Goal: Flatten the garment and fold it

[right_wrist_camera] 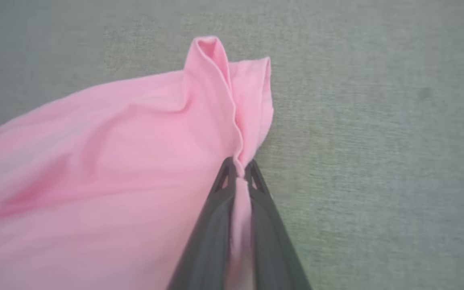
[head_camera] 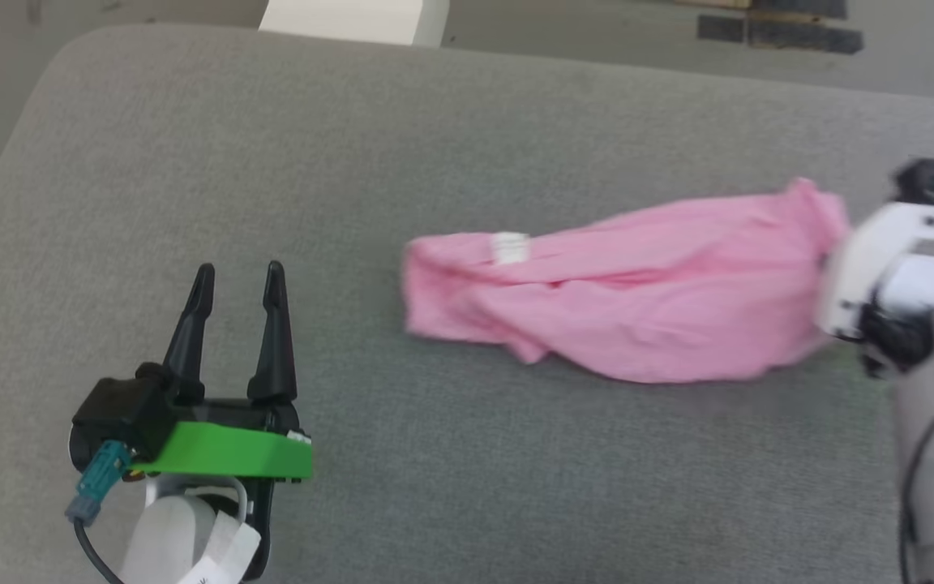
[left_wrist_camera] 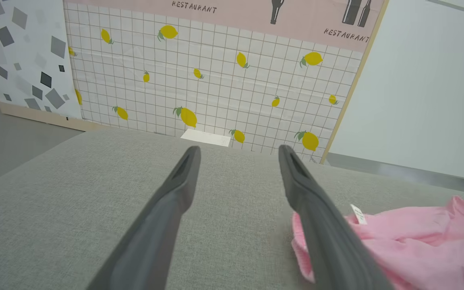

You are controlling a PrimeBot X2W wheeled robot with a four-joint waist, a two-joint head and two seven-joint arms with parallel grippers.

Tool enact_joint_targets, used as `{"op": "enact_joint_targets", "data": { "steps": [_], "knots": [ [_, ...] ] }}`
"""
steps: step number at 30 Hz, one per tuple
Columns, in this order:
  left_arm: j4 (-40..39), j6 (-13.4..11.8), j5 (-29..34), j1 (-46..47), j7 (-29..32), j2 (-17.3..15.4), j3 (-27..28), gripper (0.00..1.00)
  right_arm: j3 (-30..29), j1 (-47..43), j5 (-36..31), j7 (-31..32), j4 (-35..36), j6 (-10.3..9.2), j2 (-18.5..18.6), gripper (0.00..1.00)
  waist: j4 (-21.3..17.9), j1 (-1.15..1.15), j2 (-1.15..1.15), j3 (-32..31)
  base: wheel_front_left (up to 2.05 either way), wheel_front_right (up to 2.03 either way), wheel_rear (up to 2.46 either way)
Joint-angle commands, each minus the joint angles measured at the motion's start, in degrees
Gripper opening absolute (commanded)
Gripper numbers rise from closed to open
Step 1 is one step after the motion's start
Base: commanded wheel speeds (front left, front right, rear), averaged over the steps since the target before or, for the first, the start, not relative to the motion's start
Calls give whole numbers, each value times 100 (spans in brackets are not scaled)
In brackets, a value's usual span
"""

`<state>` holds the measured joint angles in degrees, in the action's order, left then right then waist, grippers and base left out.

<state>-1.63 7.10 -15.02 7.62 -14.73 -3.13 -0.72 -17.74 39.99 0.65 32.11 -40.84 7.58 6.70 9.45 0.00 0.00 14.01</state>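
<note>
This looks like a staged test set rather than a lived-in room. A wide grey fabric-covered pad [head_camera: 467, 130] serves as the work surface. Across the top of the left wrist view, printed backdrop boards stand on a bare grey floor [left_wrist_camera: 10, 137]: a lemon-and-grid board [left_wrist_camera: 216, 80] lettered "RESTAURANT", a terrazzo-patterned board [left_wrist_camera: 22, 52] at upper left, and a plain pale panel [left_wrist_camera: 429, 88] at right.

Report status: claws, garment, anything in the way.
Left claw open, apart from the garment. Right claw shut on the garment's right end. Garment bunched, not flat, label showing. Only grey cushion between left claw and garment.
</note>
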Motion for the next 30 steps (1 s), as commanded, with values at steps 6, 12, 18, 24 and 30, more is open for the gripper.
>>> {"op": "enact_joint_targets", "data": {
  "steps": [6, 12, 18, 24, 30],
  "knots": [
    [13, 38, 125, -181, -27, 24, -60, 100, -361, -795, -716, 171, 1071, -9, 382, 0, -273, 0, 0, -309, 0, 0, 0],
    [45, 38, 129, -245, -27, 25, -143, 100, -236, -1222, -1078, 384, 2116, -9, 288, 0, -271, 0, 0, -387, 0, 0, 0],
    [87, 38, 128, -271, -27, 10, -218, 100, 885, -1335, -880, 928, 3194, -9, 53, 0, -217, 0, 0, -456, 0, 0, 0],
    [81, 38, 110, -191, -27, 0, -317, 100, 2391, -1150, -469, 1525, 3904, -9, -52, 0, -75, 0, 0, -380, 0, 0, 0],
    [66, 38, 69, -22, -27, 1, -395, 100, 3399, -674, -248, 1674, 3498, -9, -125, 0, 129, 0, 0, -125, 0, 0, 0]
  ]
}}
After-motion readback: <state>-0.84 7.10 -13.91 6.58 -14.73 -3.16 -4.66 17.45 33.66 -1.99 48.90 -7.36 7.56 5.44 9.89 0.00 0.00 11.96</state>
